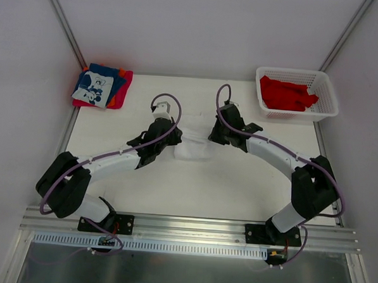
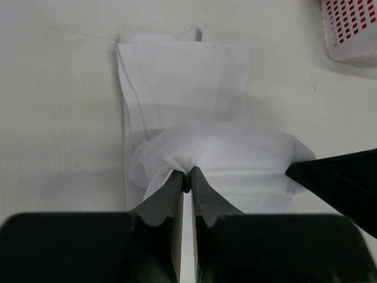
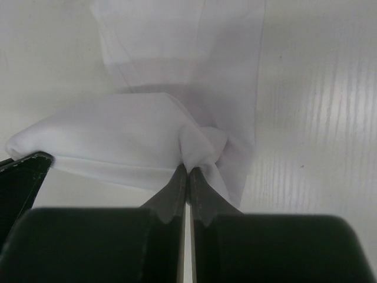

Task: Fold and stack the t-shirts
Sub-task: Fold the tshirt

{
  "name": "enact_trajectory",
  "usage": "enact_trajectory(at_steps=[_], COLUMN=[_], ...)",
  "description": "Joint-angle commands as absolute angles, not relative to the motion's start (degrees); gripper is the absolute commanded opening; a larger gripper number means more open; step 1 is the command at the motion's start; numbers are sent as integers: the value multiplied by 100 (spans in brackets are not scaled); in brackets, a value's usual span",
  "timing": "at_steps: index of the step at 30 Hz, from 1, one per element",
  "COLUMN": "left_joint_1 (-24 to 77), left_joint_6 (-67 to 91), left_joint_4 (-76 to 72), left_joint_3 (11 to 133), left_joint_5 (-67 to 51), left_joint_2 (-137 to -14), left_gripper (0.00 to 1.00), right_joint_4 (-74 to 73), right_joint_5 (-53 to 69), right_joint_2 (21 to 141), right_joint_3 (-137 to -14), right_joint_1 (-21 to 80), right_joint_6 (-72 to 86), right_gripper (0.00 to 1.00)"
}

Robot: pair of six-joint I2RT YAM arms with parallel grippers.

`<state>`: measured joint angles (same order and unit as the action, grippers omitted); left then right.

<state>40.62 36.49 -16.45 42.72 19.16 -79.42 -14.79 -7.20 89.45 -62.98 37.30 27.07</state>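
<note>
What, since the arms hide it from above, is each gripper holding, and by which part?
Both hold the white t-shirt: the left gripper pinches one end of its bunched, folded-over edge, the right gripper the other end.

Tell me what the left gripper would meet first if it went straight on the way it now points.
Most likely the white t-shirt: the left gripper pinches its raised fold, and its flat part lies just ahead on the table. Depth is unclear.

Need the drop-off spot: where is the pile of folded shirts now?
In the top view, the folded blue, red and orange cloth shirts lie at the far left corner of the table, opposite the white plastic lattice basket.
</note>
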Motion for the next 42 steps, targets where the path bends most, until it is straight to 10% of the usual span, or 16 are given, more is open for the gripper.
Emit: enact_trajectory(at_steps=[1,42], left_joint_1=[3807,2822], left_joint_6=[3454,3349], left_joint_4=[-2197,-2531], left_joint_3=[4658,5924], left_joint_5=[1495,747], left_joint_2=[-8208,-9545], left_gripper=[0,0], right_joint_4=[-1521,-2004], right_joint_5=[-668,474], right_joint_2=[9202,12005], right_joint_3=[-6785,-10291], right_joint_1=[3472,2830], right_joint_6=[2391,1881], right_gripper=[0,0])
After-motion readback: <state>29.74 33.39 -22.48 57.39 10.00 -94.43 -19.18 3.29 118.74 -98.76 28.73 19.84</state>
